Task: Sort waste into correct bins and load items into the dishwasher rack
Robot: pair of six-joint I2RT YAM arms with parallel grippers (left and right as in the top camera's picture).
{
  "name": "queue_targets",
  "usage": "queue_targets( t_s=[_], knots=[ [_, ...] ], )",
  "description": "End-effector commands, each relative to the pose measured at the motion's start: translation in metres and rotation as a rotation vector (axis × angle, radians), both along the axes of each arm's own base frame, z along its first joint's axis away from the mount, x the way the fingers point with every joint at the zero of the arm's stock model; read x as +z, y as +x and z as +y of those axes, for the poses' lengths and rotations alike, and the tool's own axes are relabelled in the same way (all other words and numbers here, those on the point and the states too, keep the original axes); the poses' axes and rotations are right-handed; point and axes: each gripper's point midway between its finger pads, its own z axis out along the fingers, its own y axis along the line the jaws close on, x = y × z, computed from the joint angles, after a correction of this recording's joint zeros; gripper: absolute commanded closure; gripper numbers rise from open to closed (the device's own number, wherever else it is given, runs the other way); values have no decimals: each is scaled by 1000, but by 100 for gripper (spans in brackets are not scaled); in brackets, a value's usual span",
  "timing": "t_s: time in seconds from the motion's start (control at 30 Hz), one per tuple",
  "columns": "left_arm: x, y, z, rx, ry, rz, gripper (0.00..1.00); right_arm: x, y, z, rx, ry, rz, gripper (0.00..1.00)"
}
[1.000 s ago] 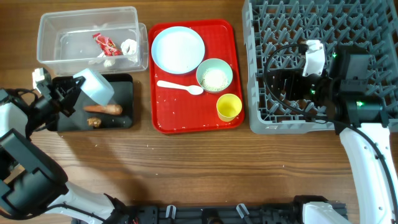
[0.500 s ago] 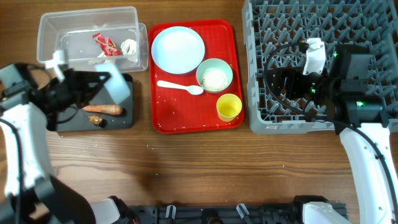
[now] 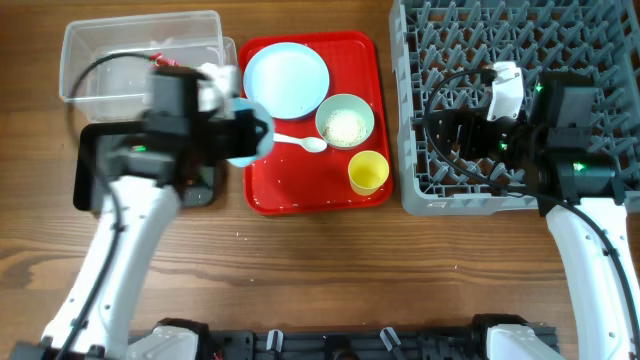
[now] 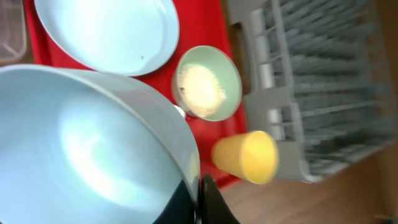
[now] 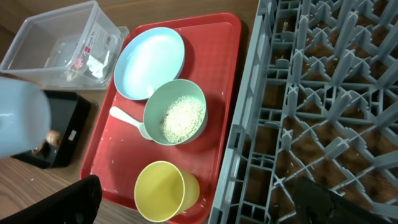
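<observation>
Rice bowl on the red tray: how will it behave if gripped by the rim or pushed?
Probably rigid: the bowl looks like smooth moulded plastic, so a rim pinch should hold but may slip. Likely light, so a push would slide it on the tray rather than tip it. Its loose rice would likely spill if tilted.

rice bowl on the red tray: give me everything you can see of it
The rice bowl is round, pale blue-green and matte, and looks like plastic with no visible damage. It stands upright on the red tray and holds a patch of white rice grains on its floor. The pale blue plate lies close on one side. The yellow cup stands apart on the other. The head of the white spoon lies against its rim.
</observation>
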Motion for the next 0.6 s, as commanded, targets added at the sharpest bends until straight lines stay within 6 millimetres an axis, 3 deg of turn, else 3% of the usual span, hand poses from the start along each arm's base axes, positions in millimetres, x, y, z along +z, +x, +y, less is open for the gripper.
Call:
queue_targets(
  t_s=[0.0, 0.2, 0.4, 0.57],
  knots=[
    [-33, 16, -2, 83, 281, -44, 96, 7, 3, 4, 7, 19, -8, 0],
    [-78, 25, -29, 31, 392, -18, 96, 6, 3, 4, 6, 21, -5, 0],
    [-133, 16, -37, -23, 457, 109, 96, 7, 4, 4, 6, 21, -11, 0],
    [-144, -1, -56, -98, 428, 160, 96, 12, 8, 4, -26, 53, -14, 0]
  ],
)
